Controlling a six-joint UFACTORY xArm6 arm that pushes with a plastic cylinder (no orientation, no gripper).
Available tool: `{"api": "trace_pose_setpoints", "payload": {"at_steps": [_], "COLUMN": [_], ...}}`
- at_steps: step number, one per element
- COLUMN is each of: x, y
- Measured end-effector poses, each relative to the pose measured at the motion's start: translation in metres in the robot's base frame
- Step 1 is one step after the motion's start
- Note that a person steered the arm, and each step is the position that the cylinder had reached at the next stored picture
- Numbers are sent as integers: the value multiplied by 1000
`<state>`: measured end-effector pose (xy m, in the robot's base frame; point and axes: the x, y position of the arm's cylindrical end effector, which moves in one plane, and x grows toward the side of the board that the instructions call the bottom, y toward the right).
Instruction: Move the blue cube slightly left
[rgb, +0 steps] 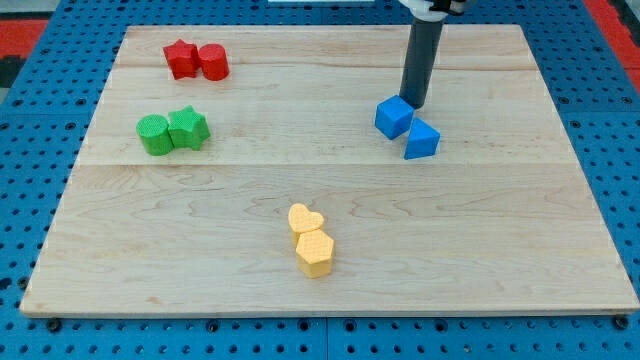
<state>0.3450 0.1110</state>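
The blue cube (393, 117) sits just below and to the view's left of my tip (415, 105), close enough that the two look to be touching, though I cannot tell for sure. My tool is a plain dark rod with nothing to spread or pinch; it stands nearly upright, its end down at the board. Just below my tip, toward the view's bottom right, lies a blue wedge-like block (421, 139), right against the cube's lower right corner.

Well away to the view's left of my tip, a red star-like block (181, 59) and a red cylinder (213, 62) sit pressed together near the top edge. Below them, a green cylinder (153, 135) and a green star (188, 129) touch side by side. Far below my tip and to the view's left, a yellow heart (305, 219) rests against a yellow hexagon (314, 252).

Everything lies on a pale wooden board (500, 230) made of joined planks, with visible grain. Around it I see a blue perforated surface (620, 180), with a bit of red at the top corners. I can read no writing or labels anywhere.
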Motion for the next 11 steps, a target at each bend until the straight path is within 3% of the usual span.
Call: {"api": "trace_pose_setpoints", "payload": {"at_steps": [7,11], "x": [-3,25], "y": [10,-2]}}
